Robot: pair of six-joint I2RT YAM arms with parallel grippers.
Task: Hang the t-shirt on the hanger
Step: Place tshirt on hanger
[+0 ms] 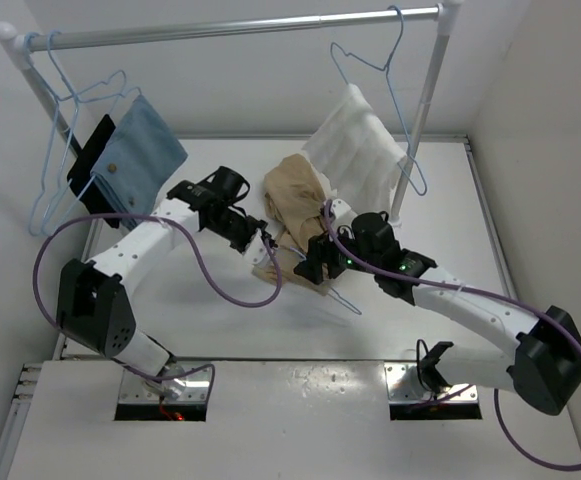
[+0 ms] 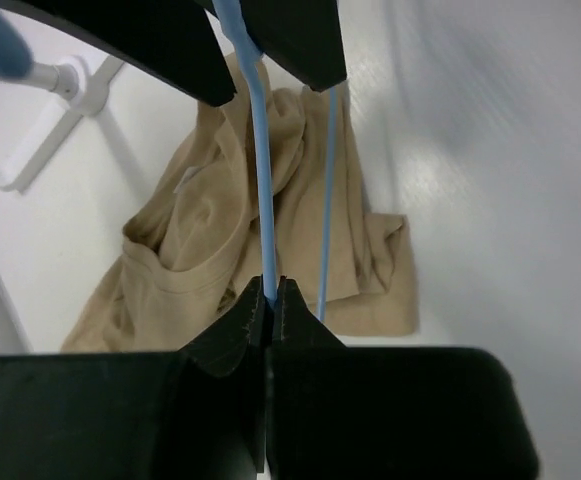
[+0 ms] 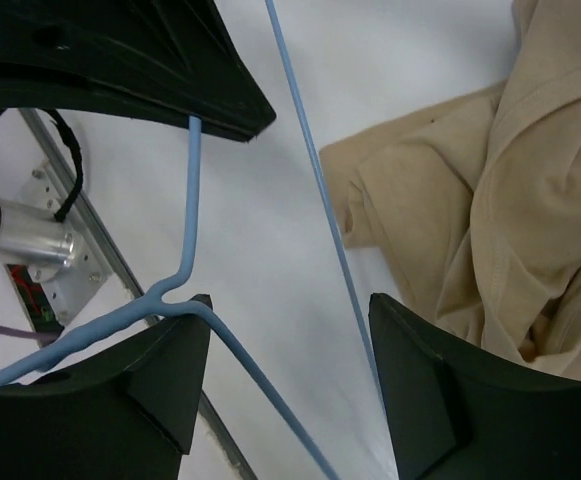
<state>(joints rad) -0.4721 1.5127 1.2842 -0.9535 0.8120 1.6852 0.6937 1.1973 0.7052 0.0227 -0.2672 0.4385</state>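
The tan t-shirt [image 1: 295, 195] lies crumpled on the white table between the arms; it also shows in the left wrist view [image 2: 200, 250] and the right wrist view [image 3: 490, 200]. The light-blue wire hanger [image 1: 345, 298] is held just above the shirt's near edge. My left gripper [image 1: 260, 243] [image 2: 268, 287] is shut on one hanger wire [image 2: 261, 180], above the shirt. My right gripper [image 1: 310, 262] [image 3: 289, 300] is open. Two wires of the hanger [image 3: 240, 360] pass between its jaws, near the hook's neck, and one rests against the left finger [image 3: 160, 370].
A metal rack rail [image 1: 240, 28] spans the back. A hanger with blue cloth [image 1: 140, 150] and bare blue hangers [image 1: 55, 170] hang at the left. A hanger with white cloth [image 1: 355, 145] hangs at the right by the rack post [image 1: 420, 120].
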